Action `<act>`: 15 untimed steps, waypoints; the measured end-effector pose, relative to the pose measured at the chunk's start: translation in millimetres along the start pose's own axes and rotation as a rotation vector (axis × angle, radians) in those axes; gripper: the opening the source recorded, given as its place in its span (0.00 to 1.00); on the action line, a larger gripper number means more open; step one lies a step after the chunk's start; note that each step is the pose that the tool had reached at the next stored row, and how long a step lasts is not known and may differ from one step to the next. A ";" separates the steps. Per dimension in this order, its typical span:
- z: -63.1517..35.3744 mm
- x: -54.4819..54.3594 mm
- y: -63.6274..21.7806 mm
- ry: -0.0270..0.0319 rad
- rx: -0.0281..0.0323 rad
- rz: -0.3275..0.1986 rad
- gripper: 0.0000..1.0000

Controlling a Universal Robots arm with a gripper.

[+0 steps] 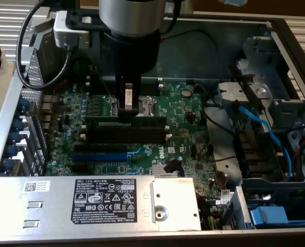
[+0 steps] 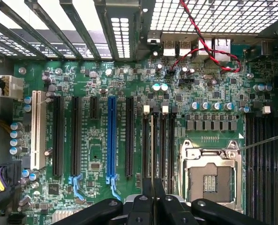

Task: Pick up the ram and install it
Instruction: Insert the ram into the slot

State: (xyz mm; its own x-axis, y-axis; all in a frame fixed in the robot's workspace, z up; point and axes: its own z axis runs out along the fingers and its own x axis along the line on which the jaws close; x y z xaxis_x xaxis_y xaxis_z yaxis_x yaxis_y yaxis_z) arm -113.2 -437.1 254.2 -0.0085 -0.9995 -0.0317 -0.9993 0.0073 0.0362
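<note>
The ram [image 1: 148, 122] is a long dark-green stick standing on edge along the black memory slots [image 1: 126, 135] in the middle of the motherboard [image 1: 186, 110]. My gripper [image 1: 128, 112] comes straight down on its middle, fingers shut on its top edge. In the wrist view the ram [image 2: 152, 140] shows edge-on as a thin line running from between the black fingertips [image 2: 141, 202] of the gripper [image 2: 153, 194] along the slots with white end clips [image 2: 146, 109]. Whether it is pressed home in a slot I cannot tell.
A blue slot [image 1: 98, 156] [image 2: 111, 136] and more black slots lie beside the memory slots. The processor socket [image 2: 209, 173] is close by. A silver labelled box [image 1: 90, 198] covers the near side; blue cables [image 1: 260, 128] and drive bays fill the exterior view's right.
</note>
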 end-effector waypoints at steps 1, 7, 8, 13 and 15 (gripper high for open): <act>0.0 0.0 -0.1 0.0001 -0.0002 -0.001 0.12; 0.8 0.1 -0.4 0.0106 0.0029 -0.004 0.12; 1.2 0.1 -0.4 0.0144 0.0043 -0.004 0.12; 2.2 -0.1 -0.4 0.0177 0.0053 -0.004 0.12; 2.9 -0.2 -0.7 0.0178 0.0055 -0.004 0.12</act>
State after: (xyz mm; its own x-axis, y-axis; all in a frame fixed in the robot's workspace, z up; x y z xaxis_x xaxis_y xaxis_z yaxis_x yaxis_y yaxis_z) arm -112.6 -436.8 251.3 -0.0039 -0.9999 -0.0140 -0.9995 0.0035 0.0306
